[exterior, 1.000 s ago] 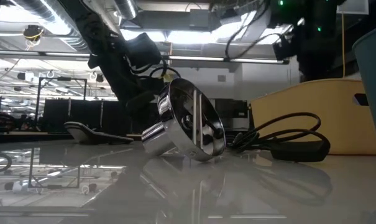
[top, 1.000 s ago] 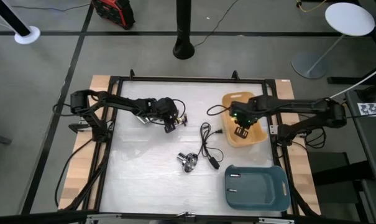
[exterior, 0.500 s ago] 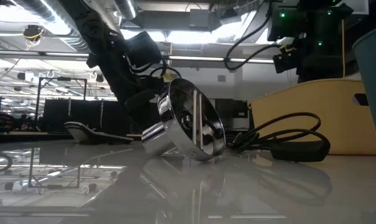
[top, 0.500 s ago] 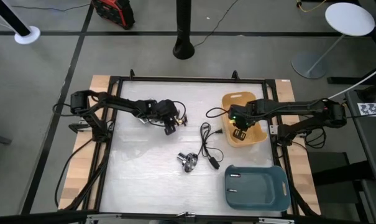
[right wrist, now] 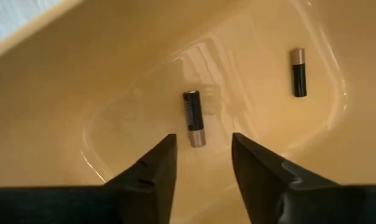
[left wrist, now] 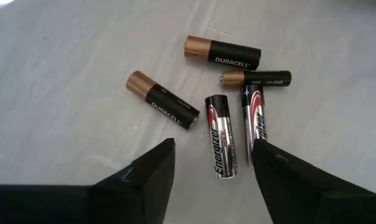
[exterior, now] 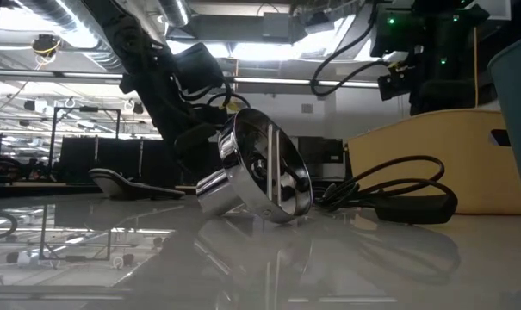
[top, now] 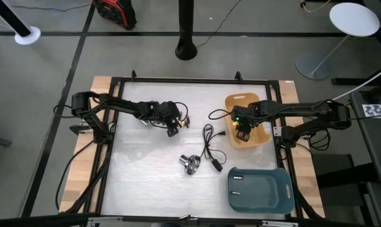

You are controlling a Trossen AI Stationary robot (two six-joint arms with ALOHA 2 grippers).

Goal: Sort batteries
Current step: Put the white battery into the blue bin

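Several batteries [left wrist: 222, 102] lie flat on the white table in a loose cluster: two thick copper-topped ones, a thin copper-topped one and two silver-black ones. My left gripper [left wrist: 212, 150] [top: 172, 130] hovers open just over them, its fingers flanking the near end of a silver-black battery [left wrist: 218, 144] without touching. My right gripper [right wrist: 203, 146] [top: 242, 133] hangs open inside the yellow bin [top: 260, 140]. Two batteries lie on that bin's floor, one [right wrist: 193, 117] just ahead of the fingers and another [right wrist: 298, 72] farther off. Two more batteries [top: 237, 184] lie in the blue bin [top: 284, 197].
A black coiled cable [top: 209, 146] and a shiny round metal piece [top: 191, 162] lie mid-table between the two arms. The blue bin sits at the near right corner, the yellow bin behind it. A dark frame [top: 177, 81] runs round the table.
My right gripper has shifted slightly over the yellow bin and come a little lower. The left arm and the batteries on the table have stayed put.
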